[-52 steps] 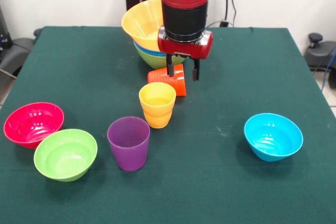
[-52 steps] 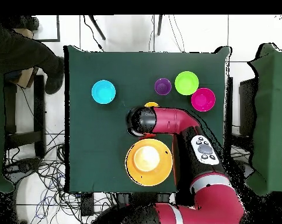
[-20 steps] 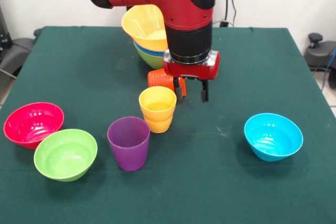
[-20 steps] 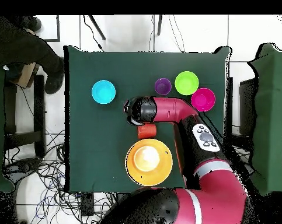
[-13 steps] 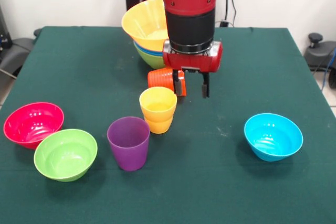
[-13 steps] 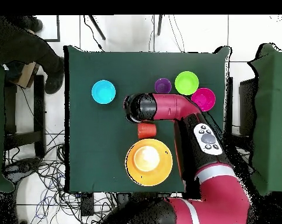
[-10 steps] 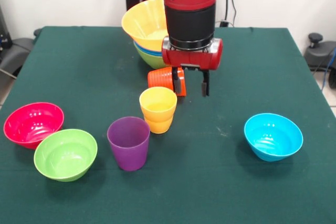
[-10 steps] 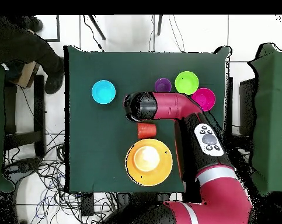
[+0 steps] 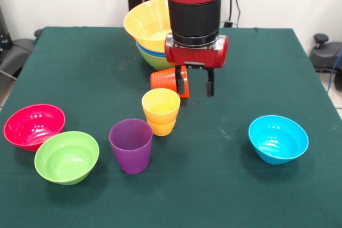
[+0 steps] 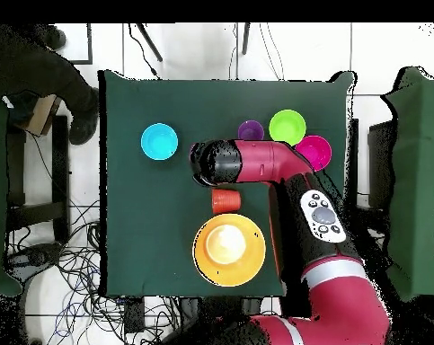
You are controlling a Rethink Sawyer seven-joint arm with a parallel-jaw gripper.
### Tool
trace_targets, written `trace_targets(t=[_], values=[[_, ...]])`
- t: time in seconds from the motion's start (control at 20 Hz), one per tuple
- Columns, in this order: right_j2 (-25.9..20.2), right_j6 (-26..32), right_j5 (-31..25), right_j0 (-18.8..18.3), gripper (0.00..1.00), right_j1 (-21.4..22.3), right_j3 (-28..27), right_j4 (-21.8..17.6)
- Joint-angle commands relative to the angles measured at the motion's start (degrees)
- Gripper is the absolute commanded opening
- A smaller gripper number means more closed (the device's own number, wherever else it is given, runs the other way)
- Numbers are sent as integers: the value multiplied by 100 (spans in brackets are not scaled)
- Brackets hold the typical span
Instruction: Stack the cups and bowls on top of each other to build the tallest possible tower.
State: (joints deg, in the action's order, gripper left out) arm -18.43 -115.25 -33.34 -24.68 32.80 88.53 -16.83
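fingers [image 9: 193, 84]: parted and empty, two dark prongs pointing down, hanging above the desk with nothing between them.
orange-red cup [image 9: 170, 80]: lies on its side just beside the fingers, toward the picture's left in the front view; one prong stands in front of its wider end (whether they touch, I cannot tell).
cup's long axis: runs roughly left to right in the front view, along the line of the fingers; my guess is a grasp would need the fingers to shift over the cup's body first.
yellow cup [image 9: 160, 109]: upright, near the fallen cup on the front-camera side, stepped at the waist, glossy plastic.
purple cup [image 9: 131, 145]: upright, smooth-walled, beside the yellow one.
tower [image 9: 149, 33]: behind the arm, a wide orange-yellow bowl tilted over blue and green rims.
loose bowls: pink-red bowl [image 9: 33, 126] and green bowl [image 9: 66, 156] touching at the rims; light-blue bowl [image 9: 278, 138] well apart on the other side.
desk [image 9: 256, 73]: dark green cloth, matte.
overhead view: the arm hides the fingers; the orange-red cup [image 10: 225, 200] shows between the arm and the big bowl.
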Motion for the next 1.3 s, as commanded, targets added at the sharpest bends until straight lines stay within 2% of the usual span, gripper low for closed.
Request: trace_targets(t=[0.05, 0.9, 1.3], values=[[-388, 963, -610, -45, 100, -336, -165, -359], [-439, 1111, -1041, -40, 100, -215, -463, -325], [-515, 1176, -1014, -135, 100, -300, -486, -396]])
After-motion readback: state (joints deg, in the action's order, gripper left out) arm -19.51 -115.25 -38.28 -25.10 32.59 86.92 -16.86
